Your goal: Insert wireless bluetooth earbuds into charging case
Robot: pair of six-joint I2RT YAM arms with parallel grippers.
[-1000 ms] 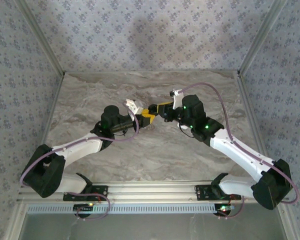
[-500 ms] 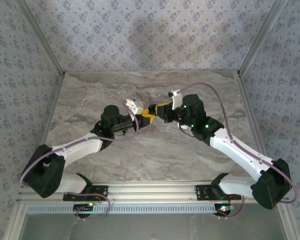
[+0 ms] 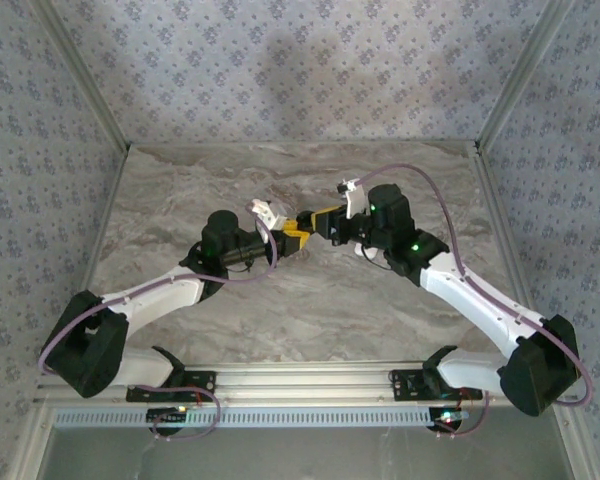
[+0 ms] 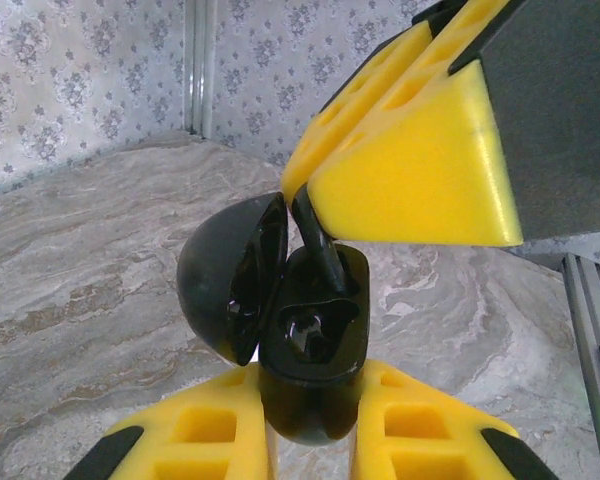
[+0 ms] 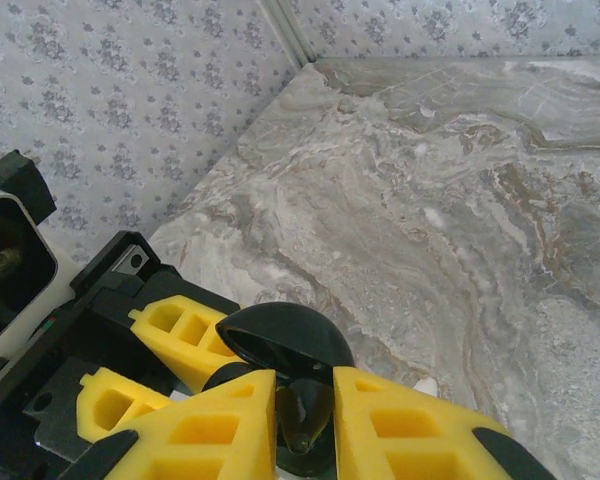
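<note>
In left pincer (image 4: pixel 313 405), one black case (image 4: pixel 318 315)

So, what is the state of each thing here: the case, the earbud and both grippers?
charging case: open, lid swung back.
earbud: pinched, lower end at the case's mouth, not seated.
left gripper: shut on the charging case.
right gripper: shut on the earbud.

The left end effector (image 4: pixel 313 400) hides the bottom of the charging case (image 4: pixel 315 320).
</note>
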